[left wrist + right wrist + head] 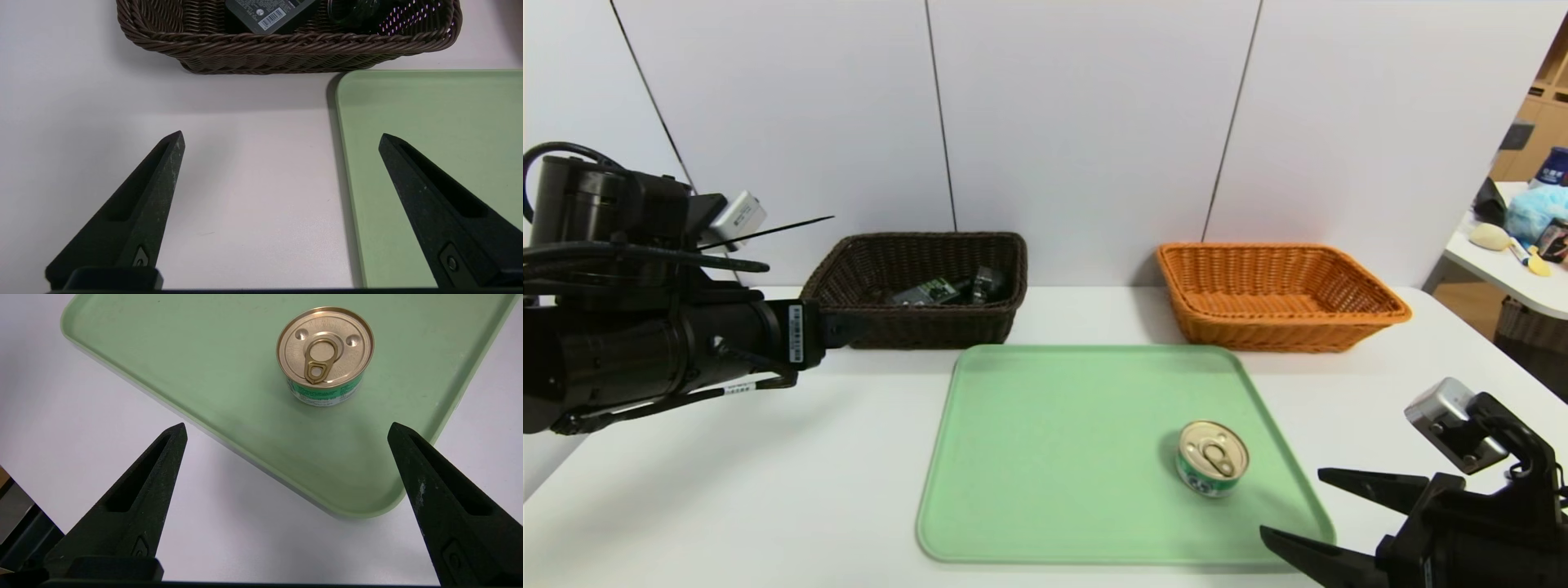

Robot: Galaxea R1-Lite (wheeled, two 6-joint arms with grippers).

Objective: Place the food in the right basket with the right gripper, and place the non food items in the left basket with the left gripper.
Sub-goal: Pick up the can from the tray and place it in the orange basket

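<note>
1. Table, white, carries everything; the green tray serves as landmark.
2. Tray holds a single item, so sorting looks nearly done and the step in hand appears to be the last food pick.
3. Brown basket stands just behind the tray's far left corner and already holds dark packaged goods; one shows a barcode sticker in the left wrist view, its print too small to read.
4. Orange basket stands just behind the tray's far right corner, with nothing visible inside.
5. Left gripper, fingers spread wide and holding nothing, hovers over the table beside the tray's left edge, near the brown basket.
6. Right gripper, also wide open and holding nothing, sits off the tray's near right corner, aimed at the can.
7. Pull-tab can stands upright on the tray near that corner; its green label's text is illegible. Next move likely calls for straddling the can's sides, then closing.
</note>
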